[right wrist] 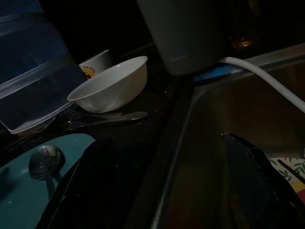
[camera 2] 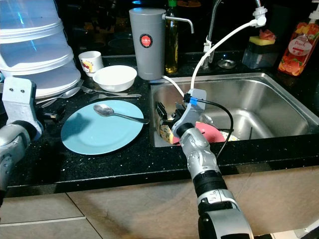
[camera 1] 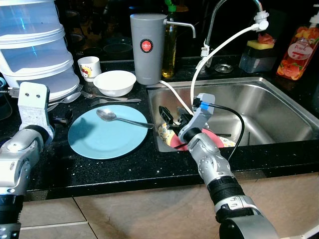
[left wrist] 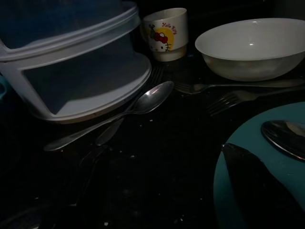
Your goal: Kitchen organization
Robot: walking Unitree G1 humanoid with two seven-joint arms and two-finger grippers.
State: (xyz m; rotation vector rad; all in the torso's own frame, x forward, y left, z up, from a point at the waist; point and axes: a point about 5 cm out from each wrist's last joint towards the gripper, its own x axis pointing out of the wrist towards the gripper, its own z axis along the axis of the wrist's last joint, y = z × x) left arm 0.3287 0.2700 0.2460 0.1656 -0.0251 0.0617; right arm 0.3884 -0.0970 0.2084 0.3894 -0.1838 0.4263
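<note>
The right gripper (camera 1: 168, 118), fingers spread, hovers above the sink's left edge. Left of the sink, a spoon (camera 1: 117, 117) lies on a blue plate (camera 1: 99, 142).

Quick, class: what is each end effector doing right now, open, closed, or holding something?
Left end effector: beside the blue plate, state cannot be told.
Right end effector: open over the sink, holding nothing.

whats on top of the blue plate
A single metal spoon lies on the blue plate, bowl end toward the plate's middle, handle reaching its sink-side rim. The rest of the plate's face looks bare; nothing covers it.
</note>
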